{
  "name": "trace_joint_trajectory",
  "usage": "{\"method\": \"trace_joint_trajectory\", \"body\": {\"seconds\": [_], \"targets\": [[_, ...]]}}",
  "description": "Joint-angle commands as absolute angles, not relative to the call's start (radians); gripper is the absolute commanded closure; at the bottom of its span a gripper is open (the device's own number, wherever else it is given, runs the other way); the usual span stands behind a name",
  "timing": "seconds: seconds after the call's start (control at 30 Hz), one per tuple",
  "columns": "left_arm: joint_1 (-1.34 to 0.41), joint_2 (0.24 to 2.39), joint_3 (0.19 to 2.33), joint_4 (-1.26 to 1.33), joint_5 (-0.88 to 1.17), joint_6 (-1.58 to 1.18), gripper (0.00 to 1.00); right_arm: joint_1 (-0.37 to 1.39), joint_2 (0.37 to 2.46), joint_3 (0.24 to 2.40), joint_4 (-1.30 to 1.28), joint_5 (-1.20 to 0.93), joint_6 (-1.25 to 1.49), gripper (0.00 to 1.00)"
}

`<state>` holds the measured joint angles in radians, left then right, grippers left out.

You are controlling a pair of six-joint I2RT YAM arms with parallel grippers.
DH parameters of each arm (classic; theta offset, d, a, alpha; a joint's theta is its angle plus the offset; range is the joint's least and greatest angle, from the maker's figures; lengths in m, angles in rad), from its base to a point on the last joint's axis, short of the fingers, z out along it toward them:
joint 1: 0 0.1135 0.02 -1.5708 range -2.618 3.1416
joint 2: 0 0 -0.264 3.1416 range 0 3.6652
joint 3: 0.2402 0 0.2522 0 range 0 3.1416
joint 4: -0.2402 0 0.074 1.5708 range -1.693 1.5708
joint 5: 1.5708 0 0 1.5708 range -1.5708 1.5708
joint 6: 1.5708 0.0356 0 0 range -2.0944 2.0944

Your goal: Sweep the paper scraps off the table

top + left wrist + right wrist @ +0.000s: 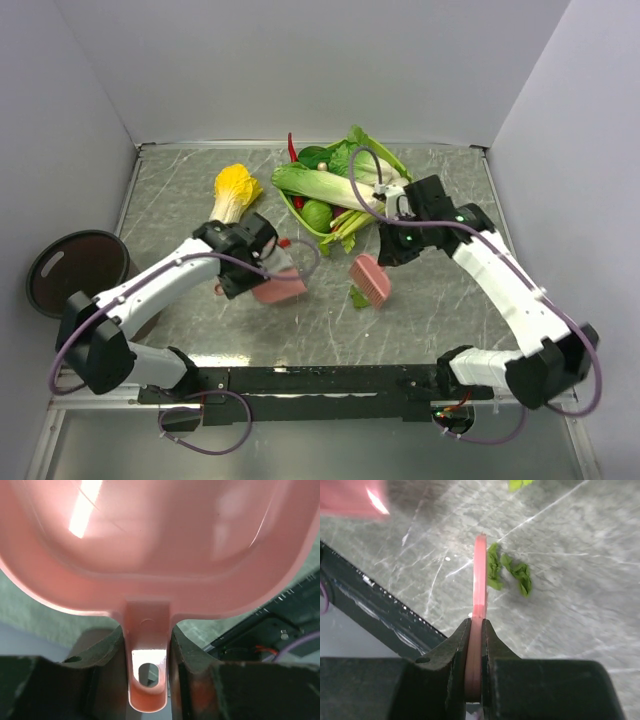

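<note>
Two pincers, each clamped on one pink tool: the left pincer (pixel 146 650) grips the handle of one dustpan (pixel 160 530), and the right pincer (pixel 476 630) grips one brush (pixel 480 575). Two green paper scraps (pixel 522 577) lie on the grey counter (pixel 570 630), just beside the brush.

Up top: looking down from high behind the arm bases (pixel 172 368), whole tabletop (pixel 440 300) in frame. Left wrist: point-blank into the pink dustpan (pixel 160 540). Right wrist: close along the pink brush (pixel 480 580) onto tabletop and paper scraps (pixel 522 577), all visible from above too.
</note>
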<state>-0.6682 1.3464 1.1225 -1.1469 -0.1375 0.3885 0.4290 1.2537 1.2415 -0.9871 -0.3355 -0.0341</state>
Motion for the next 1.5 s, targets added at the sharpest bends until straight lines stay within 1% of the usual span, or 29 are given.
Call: {"method": "trace_joint_trajectory", "body": {"seconds": [0.0,0.1,0.13,0.17,0.27,0.43,0.53,0.63,0.77,0.87,0.9,0.93,0.97,1.0,1.03,1.13,1.2,1.3,1.37,1.47], "targets": [[-0.775,1.384,1.06,-1.132,-0.046,0.475,0.99,0.43,1.109,1.333,-1.103,-0.309,-0.126,1.0],[-0.816,1.413,1.028,-1.098,-0.038,0.505,0.99,0.425,1.043,1.264,-1.115,-0.187,-0.111,1.0],[-0.824,1.425,1.022,-1.071,-0.035,0.512,0.99,0.422,1.029,1.241,-1.108,-0.093,-0.103,1.0],[-0.839,1.433,1.011,-1.059,-0.034,0.523,0.99,0.417,1.02,1.221,-1.089,-0.05,-0.062,1.0],[-0.86,1.474,1.002,-1.019,-0.026,0.532,0.99,0.37,1.022,1.18,-1.062,0.026,-0.025,1.0],[-0.876,1.542,1.003,-0.999,-0.005,0.512,0.99,0.342,1.123,1.164,-0.983,0.061,-0.032,1.0],[-0.879,1.558,0.999,-0.986,0.002,0.508,0.99,0.342,1.196,1.158,-0.945,0.034,-0.008,1.0],[-0.882,1.591,1.006,-0.963,0.003,0.499,0.99,0.351,1.267,1.147,-0.898,-0.04,0.027,1.0],[-0.888,1.649,1.046,-0.954,0.003,0.491,0.99,0.391,1.379,1.192,-0.867,-0.155,0.063,1.0],[-0.903,1.698,1.098,-0.946,0.012,0.491,0.99,0.438,1.436,1.236,-0.839,-0.308,0.086,1.0],[-0.91,1.73,1.117,-0.94,0.015,0.486,0.99,0.445,1.449,1.245,-0.825,-0.393,0.095,1.0],[-0.922,1.749,1.156,-0.939,0.018,0.476,0.99,0.448,1.475,1.258,-0.816,-0.564,0.106,1.0],[-0.926,1.767,1.176,-0.943,0.026,0.471,0.99,0.452,1.486,1.288,-0.818,-0.666,0.11,1.0],[-0.934,1.799,1.198,-0.948,0.032,0.468,0.99,0.454,1.493,1.302,-0.821,-0.739,0.101,1.0],[-0.936,1.812,1.233,-0.948,0.043,0.46,0.99,0.456,1.493,1.334,-0.859,-0.762,0.092,1.0],[-0.934,1.824,1.258,-0.919,0.038,0.451,0.99,0.439,1.462,1.376,-0.913,-0.66,0.028,1.0],[-0.933,1.815,1.253,-0.899,0.028,0.454,0.99,0.427,1.448,1.403,-0.981,-0.597,-0.062,1.0],[-0.924,1.799,1.224,-0.859,0.031,0.448,0.99,0.414,1.39,1.428,-1.011,-0.48,-0.119,1.0],[-0.916,1.781,1.207,-0.815,0.032,0.448,0.99,0.41,1.333,1.425,-1.011,-0.41,-0.124,1.0],[-0.91,1.757,1.184,-0.767,0.032,0.449,0.99,0.402,1.275,1.396,-1.009,-0.362,-0.121,1.0]]}}
